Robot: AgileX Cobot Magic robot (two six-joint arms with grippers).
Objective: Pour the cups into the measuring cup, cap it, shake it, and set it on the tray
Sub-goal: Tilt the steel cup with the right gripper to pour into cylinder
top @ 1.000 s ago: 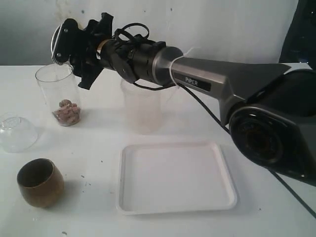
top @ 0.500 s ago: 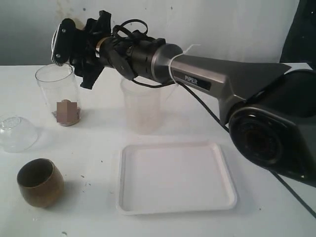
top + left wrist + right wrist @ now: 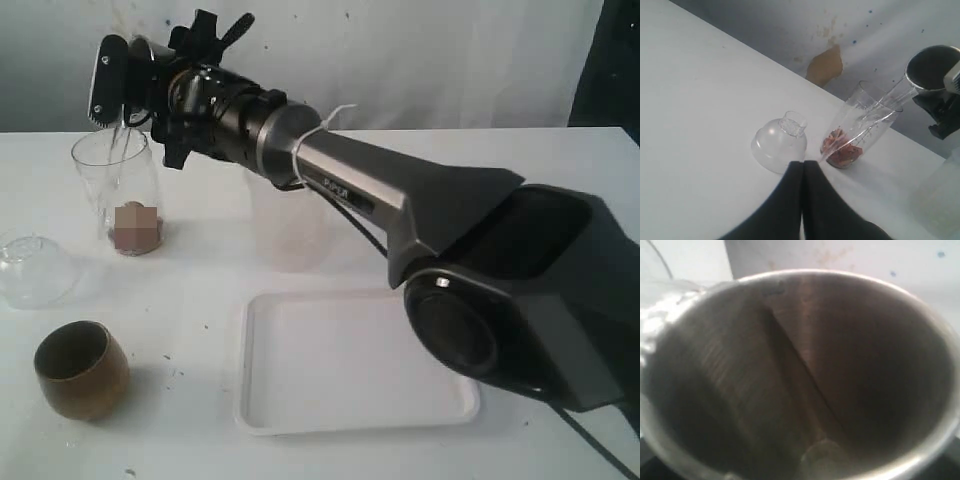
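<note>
My right gripper [image 3: 150, 88] is shut on the shiny steel tumbler [image 3: 108, 78], which lies tipped on its side above the clear measuring cup [image 3: 120, 195]. In the left wrist view a thin clear stream [image 3: 890, 96] runs from the tumbler [image 3: 932, 67] into the measuring cup [image 3: 860, 130], which holds reddish-brown bits at its bottom. The tumbler's bare inside [image 3: 805, 375] fills the right wrist view. The squat brown cup [image 3: 80, 368] stands upright at the front left. The white tray [image 3: 355, 410] lies bare. My left gripper [image 3: 803, 164] is shut on nothing, close to a clear dome lid [image 3: 779, 145].
A frosted whitish cup [image 3: 290, 235] stands behind the right arm, between the measuring cup and the tray. The clear dome lid [image 3: 35, 268] rests on the table left of the measuring cup. The right arm's long body spans the scene above the tray.
The right arm has swung closer, its long body lower in the picture, and the steel tumbler has shifted a little left and up over the measuring cup's rim. The left gripper stays shut.
</note>
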